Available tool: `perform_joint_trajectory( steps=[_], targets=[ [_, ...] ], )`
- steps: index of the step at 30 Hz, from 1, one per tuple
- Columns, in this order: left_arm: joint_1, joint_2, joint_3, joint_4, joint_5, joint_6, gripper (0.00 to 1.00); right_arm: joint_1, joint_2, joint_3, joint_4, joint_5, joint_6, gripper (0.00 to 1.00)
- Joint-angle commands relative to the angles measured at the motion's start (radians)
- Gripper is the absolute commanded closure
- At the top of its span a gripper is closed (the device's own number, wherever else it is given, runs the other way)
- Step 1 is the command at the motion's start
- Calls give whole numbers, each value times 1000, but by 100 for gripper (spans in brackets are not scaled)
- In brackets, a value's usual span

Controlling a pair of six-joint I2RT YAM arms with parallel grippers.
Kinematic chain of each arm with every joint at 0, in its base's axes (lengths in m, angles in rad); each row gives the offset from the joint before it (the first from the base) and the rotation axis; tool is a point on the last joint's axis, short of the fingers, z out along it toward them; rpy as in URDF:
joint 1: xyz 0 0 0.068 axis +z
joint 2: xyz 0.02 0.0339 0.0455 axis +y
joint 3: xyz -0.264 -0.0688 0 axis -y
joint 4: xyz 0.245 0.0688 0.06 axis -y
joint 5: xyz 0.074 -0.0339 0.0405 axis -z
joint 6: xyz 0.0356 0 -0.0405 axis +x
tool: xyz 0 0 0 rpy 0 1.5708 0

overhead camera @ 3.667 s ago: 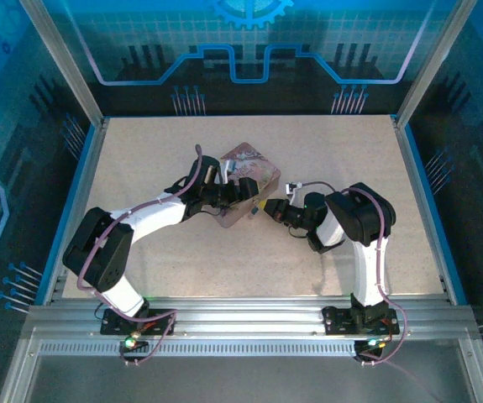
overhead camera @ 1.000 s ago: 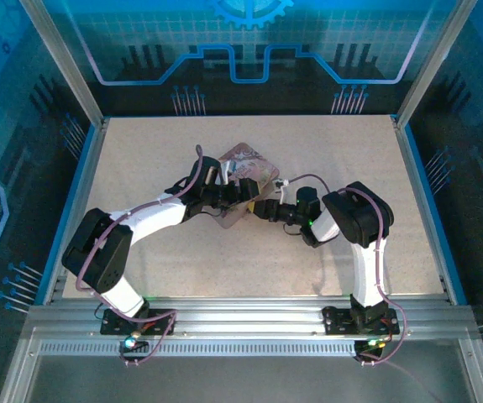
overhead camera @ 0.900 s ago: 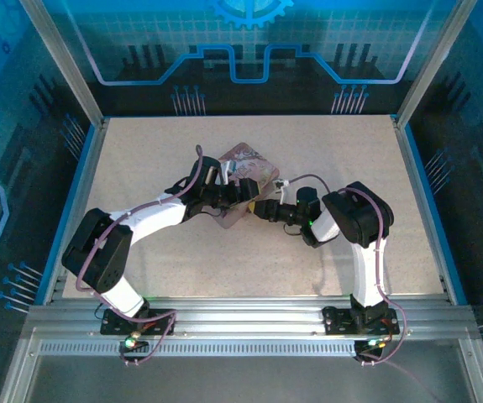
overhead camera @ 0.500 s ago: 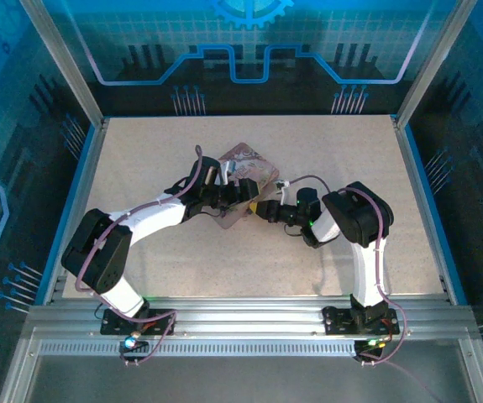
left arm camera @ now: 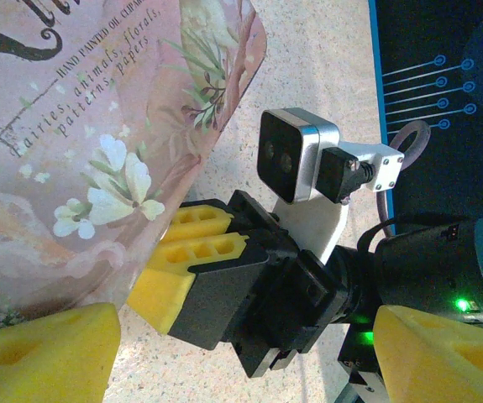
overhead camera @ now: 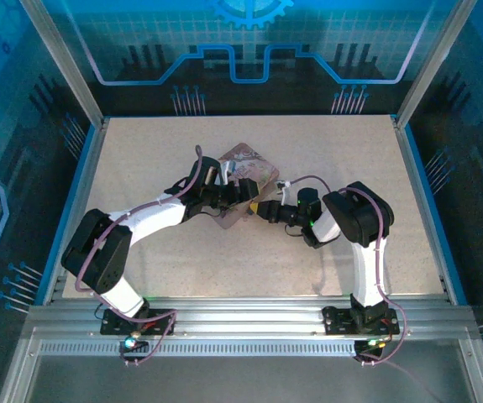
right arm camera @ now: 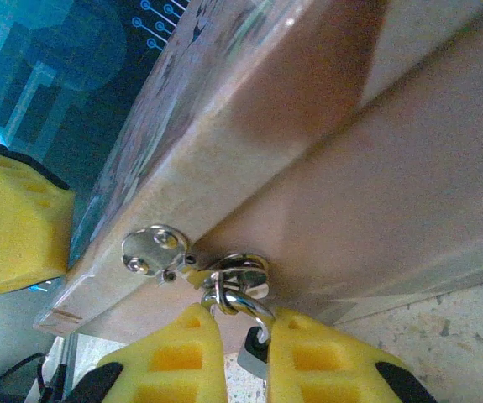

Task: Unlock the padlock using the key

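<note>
So basically the left gripper (overhead camera: 244, 192) is hovering over the near corner of the pink tin (overhead camera: 249, 165) with its fingers (left arm camera: 44, 357) spread wide and clamping nothing. One pad is sitting right by the tin's edge, and I'm guessing it's there to stop the tin sliding while the other arm is working. The right gripper (right arm camera: 248, 357) is pointing low at the tin's side wall, because that's where the hasp (right arm camera: 155, 248) is sitting, and the padlock (right arm camera: 241, 295) is hanging off it just under the lid seam. Its pads (right arm camera: 174, 357) are sitting nearly together with a thin gap, and a silver loop plus a grey bit (right arm camera: 254, 344) are poking into that gap. I can't tell whether they're actually pinching anything, or whether that grey bit is the key or the lock body. The overhead view is giving the layout, with both arms meeting at the tin in the middle of the table (overhead camera: 291, 277). The right wrist view is giving the hasp close up, which is too tiny to read from above. The left wrist view is showing the right gripper from outside, pads right up by the tin's lower edge.
</note>
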Motion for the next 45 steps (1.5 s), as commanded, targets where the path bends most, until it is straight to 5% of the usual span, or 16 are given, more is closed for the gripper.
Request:
perform_joint_trajectory(
  steps=[1,16,45],
  targets=[
    [-10,-4,-19,-73,-3,6,20,3,11,-8,26,-52,-26,91],
    [-10,-11,-21,-81,-12,4,20,-4,7,-12,42,-49,-1,100],
    [-12,-34,-120,-11,-3,-21,20,-51,-4,-51,171,74,456,100]
  ],
)
